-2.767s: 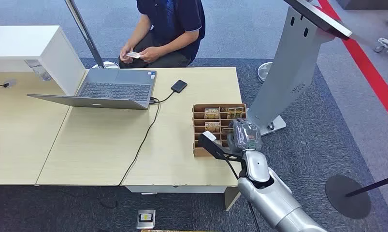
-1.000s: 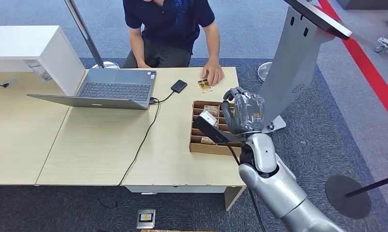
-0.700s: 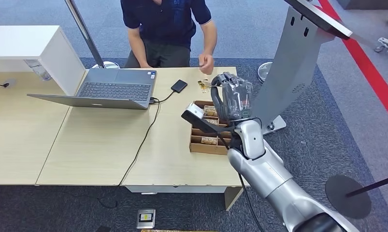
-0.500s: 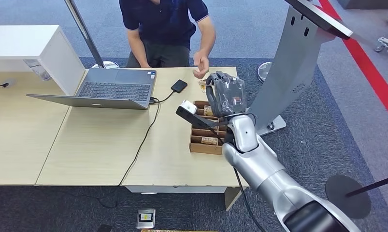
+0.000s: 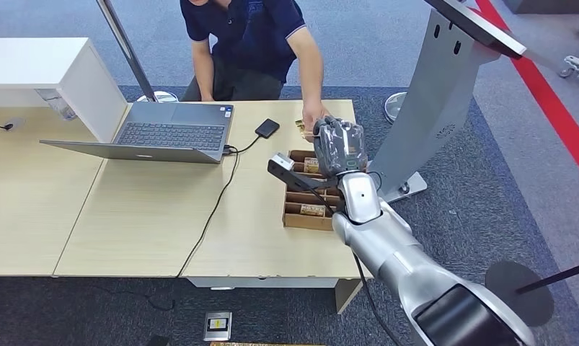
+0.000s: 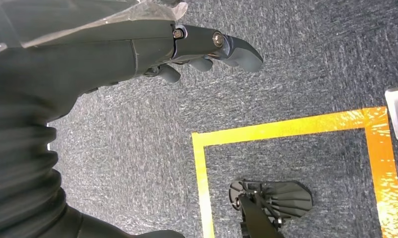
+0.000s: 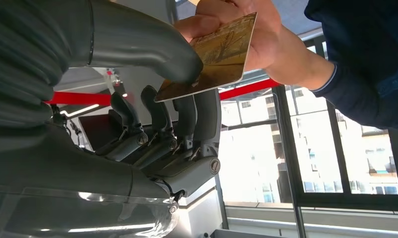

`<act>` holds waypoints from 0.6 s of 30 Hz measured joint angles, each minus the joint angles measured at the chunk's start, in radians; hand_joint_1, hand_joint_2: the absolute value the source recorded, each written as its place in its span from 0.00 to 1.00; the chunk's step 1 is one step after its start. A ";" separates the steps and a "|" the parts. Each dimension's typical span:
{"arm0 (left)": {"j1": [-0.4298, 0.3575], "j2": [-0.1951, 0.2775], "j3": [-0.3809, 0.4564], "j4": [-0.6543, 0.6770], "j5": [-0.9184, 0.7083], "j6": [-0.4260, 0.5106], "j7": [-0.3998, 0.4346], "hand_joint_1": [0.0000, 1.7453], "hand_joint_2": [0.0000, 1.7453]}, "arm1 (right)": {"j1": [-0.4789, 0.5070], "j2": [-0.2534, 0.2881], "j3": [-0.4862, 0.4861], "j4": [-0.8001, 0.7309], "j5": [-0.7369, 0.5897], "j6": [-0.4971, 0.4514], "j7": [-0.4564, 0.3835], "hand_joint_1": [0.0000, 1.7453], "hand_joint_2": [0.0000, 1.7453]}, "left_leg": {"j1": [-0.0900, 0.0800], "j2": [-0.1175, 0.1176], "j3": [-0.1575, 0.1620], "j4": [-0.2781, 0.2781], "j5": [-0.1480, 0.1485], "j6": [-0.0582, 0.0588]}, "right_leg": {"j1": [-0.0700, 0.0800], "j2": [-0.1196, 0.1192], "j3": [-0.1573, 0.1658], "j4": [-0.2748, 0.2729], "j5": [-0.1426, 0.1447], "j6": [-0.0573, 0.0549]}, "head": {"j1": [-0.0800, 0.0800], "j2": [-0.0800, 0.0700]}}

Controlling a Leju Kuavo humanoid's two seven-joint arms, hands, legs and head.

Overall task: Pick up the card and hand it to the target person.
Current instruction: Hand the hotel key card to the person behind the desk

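Observation:
The card (image 7: 214, 57), tan with a dark picture, is pinched between the thumb and fingers of my right hand (image 5: 338, 148), raised over the far end of the cardboard card box (image 5: 308, 216). A person in a dark shirt (image 5: 250, 36) leans over the table's far edge. The person's hand (image 7: 256, 44) grips the card's other end and meets my right hand (image 7: 152, 124). In the head view that hand (image 5: 314, 119) hides the card. My left hand (image 6: 187, 49) hangs over the carpet, fingers loosely apart and holding nothing.
The box holds several more cards in slots, and another card (image 5: 299, 125) lies on the wooden table (image 5: 142, 216) beyond it. A laptop (image 5: 172, 133) and a black cabled device (image 5: 267, 128) sit to the left. A grey kiosk stand (image 5: 434, 101) rises close on the right.
My right hand rose from the card box and moved toward the far table edge. The person laid a card on the table, then reached over and took hold of the card in my hand.

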 joint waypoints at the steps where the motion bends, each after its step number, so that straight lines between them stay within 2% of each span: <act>1: 0.000 0.000 0.000 0.000 0.000 -0.004 -0.002 0.00 1.00 | -0.001 0.000 0.000 0.008 0.000 0.000 0.001 0.20 1.00 | 0.000 0.000 0.000 0.000 0.000 0.000 | 0.000 0.000 0.000 0.000 0.000 0.000 | 0.000 0.000; 2: 0.000 0.000 0.000 0.000 0.000 -0.009 -0.005 0.00 1.00 | -0.002 0.000 0.001 0.016 0.000 0.000 0.001 0.00 1.00 | 0.000 0.000 0.000 0.000 0.000 0.000 | 0.000 0.000 0.000 0.000 0.000 0.000 | 0.000 0.000; 3: 0.000 0.000 0.000 0.000 0.000 -0.014 -0.010 0.00 1.00 | -0.003 0.000 0.001 0.023 0.000 0.000 0.002 0.00 1.00 | 0.000 0.000 0.000 0.000 0.000 0.000 | 0.000 0.000 0.000 0.000 0.000 0.000 | 0.000 0.000; 7: 0.000 0.000 -0.001 0.000 0.000 -0.023 -0.035 0.00 0.00 | -0.007 0.000 0.001 0.047 -0.002 0.000 0.002 0.00 1.00 | 0.000 0.000 0.000 0.000 0.000 0.000 | 0.000 0.000 0.000 0.000 0.000 0.000 | 0.000 0.000; 14: 0.000 0.000 -0.001 0.000 0.002 -0.012 -0.033 0.00 0.00 | -0.015 0.000 -0.001 0.067 -0.014 -0.004 -0.015 0.00 1.00 | 0.000 0.000 0.000 0.000 0.000 0.000 | 0.000 0.000 0.000 0.000 0.000 0.000 | 0.000 0.000; 18: 0.000 0.000 0.000 0.000 0.002 -0.009 -0.029 0.00 0.00 | -0.015 0.000 -0.029 0.055 -0.047 -0.006 -0.079 0.00 1.00 | 0.000 0.000 0.000 0.000 0.000 0.000 | 0.000 0.000 0.000 0.000 0.000 0.000 | 0.000 0.000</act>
